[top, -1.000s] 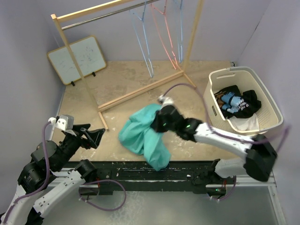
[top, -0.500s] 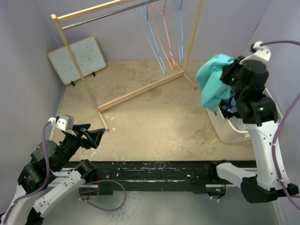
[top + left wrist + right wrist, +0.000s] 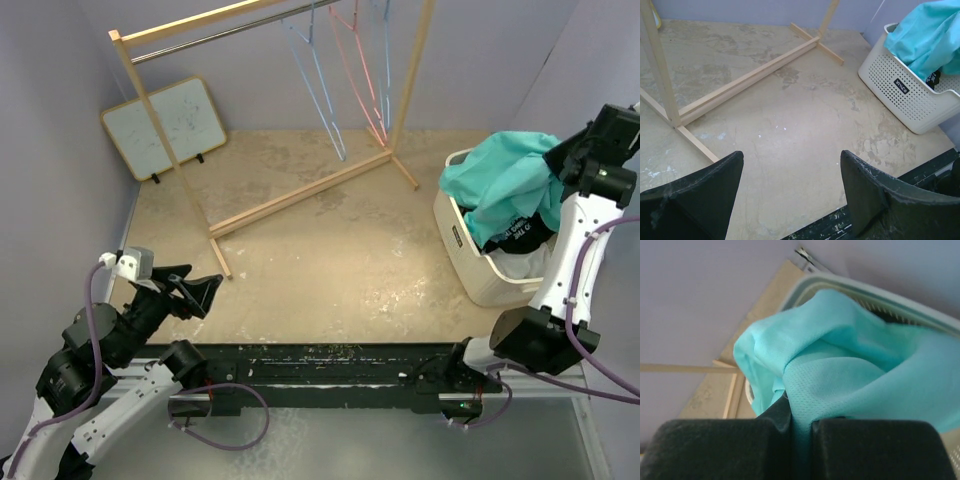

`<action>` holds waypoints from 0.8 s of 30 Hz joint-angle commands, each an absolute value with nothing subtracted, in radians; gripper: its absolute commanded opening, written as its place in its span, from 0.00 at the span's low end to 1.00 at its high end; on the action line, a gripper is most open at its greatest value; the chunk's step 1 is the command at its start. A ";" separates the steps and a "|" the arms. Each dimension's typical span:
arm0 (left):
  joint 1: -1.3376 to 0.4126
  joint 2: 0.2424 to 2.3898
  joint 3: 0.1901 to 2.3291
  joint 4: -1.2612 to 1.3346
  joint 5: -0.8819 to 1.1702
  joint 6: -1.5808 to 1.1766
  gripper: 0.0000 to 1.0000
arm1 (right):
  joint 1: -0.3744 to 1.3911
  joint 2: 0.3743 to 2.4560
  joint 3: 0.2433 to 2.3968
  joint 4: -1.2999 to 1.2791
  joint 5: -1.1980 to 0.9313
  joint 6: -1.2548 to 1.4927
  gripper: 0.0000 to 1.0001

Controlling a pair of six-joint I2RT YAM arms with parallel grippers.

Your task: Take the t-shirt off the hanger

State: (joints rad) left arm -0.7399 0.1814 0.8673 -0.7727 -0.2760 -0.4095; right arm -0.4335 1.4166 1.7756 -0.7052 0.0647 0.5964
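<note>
From above, the hangers [image 3: 320,90] on the wooden rack [image 3: 300,195] look bare. The teal t-shirt [image 3: 505,180] is over at the far right, bunched on top of the white basket [image 3: 470,270] and lapping its left rim. The right arm [image 3: 575,240] is reared up over it. The left arm [image 3: 110,335] sits low at the near left corner, well apart from all this.

The left wrist view shows its jaws spread wide with nothing between them, only bare counter [image 3: 790,125], and the basket [image 3: 900,95] off to the right with the shirt [image 3: 935,35] heaped on it.

The right wrist view shows jaws pinched tight on a fold of the teal cloth [image 3: 840,365], with the basket rim [image 3: 880,292] behind.

I'd say the unhanging is done and this is the drop-off. Next the right jaws need to part, placed so the cloth falls inside rather than sliding over the rim.
</note>
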 commanded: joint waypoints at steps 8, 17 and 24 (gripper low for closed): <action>-0.738 0.167 0.868 -0.738 -0.259 -0.410 0.81 | -0.481 1.290 1.595 -0.662 0.163 0.750 0.00; -0.739 0.181 0.866 -0.736 -0.258 -0.410 0.81 | -0.509 1.264 1.695 -0.724 0.187 0.792 0.00; -0.739 0.189 0.865 -0.729 -0.240 -0.402 0.82 | -0.509 1.242 1.620 -0.648 0.137 0.804 0.00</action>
